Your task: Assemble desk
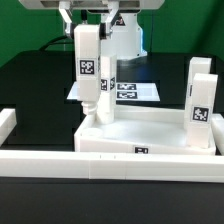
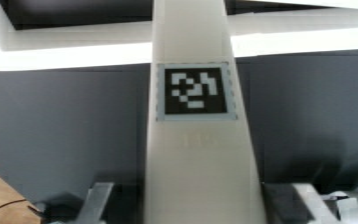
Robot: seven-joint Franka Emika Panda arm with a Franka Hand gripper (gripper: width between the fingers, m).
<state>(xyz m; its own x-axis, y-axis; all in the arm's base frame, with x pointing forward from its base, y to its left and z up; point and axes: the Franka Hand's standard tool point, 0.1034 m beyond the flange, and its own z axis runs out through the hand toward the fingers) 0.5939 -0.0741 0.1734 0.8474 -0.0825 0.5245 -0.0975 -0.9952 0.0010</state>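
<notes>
A large white plastic rectangular tabletop with a raised rim (image 1: 150,132) lies in the lower middle of the exterior view, pushed up against a long low white plastic border rail (image 1: 60,162) that runs across the bottom of the frame. Two short white square-post legs with black-and-white tags (image 1: 201,100) stand upright at the tabletop's corner on the exterior view's right. In the upper middle of that frame, the robot's two-finger gripper (image 1: 87,22) is clamped on the top of a third white square-post leg (image 1: 88,68), which hangs upright with its tag facing the camera; its lower end hangs above the tabletop's near corner on the exterior view's left. Behind it, a thin flat white marker board (image 1: 135,91) lies on the black table (image 1: 35,85). In the wrist view the held leg runs up the centre of the frame, its tag in the middle, with a grey finger (image 2: 108,200) pressed against each side at the bottom.
</notes>
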